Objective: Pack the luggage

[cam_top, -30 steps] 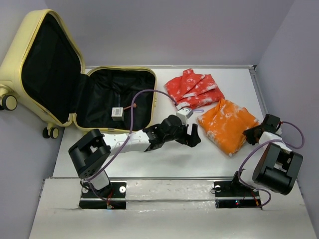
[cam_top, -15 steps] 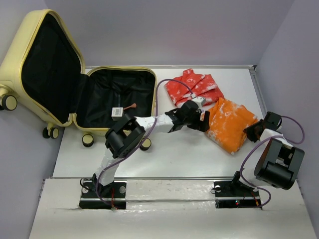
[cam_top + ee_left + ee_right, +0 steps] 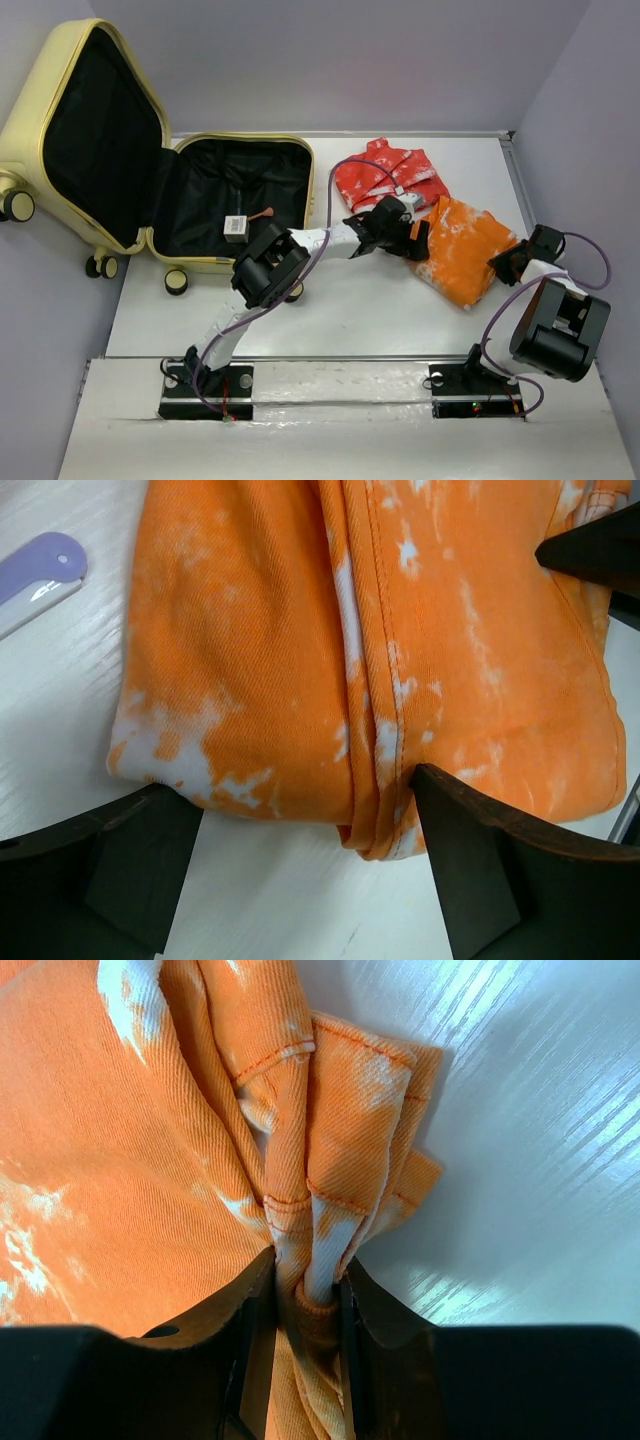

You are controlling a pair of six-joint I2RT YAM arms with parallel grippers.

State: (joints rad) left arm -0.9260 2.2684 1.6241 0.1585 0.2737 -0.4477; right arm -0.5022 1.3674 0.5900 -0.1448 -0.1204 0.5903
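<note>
Pinching orange cloth, right end effector

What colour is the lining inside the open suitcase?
The lining is black, best seen from the top external camera.

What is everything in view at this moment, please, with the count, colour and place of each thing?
luggage: one, pale yellow with black lining, open at the table's far left, lid leaning back
small box: one, whitish, on the lining inside the luggage
red garment: one, red with white blotches, folded, far centre of the table
orange garment: one, orange with white blotches, folded, right of centre
table: one, white, bearing both garments
left pincer: one, black, open, astride the orange garment's left edge
right pincer: one, black, shut on the orange garment's right edge
</note>
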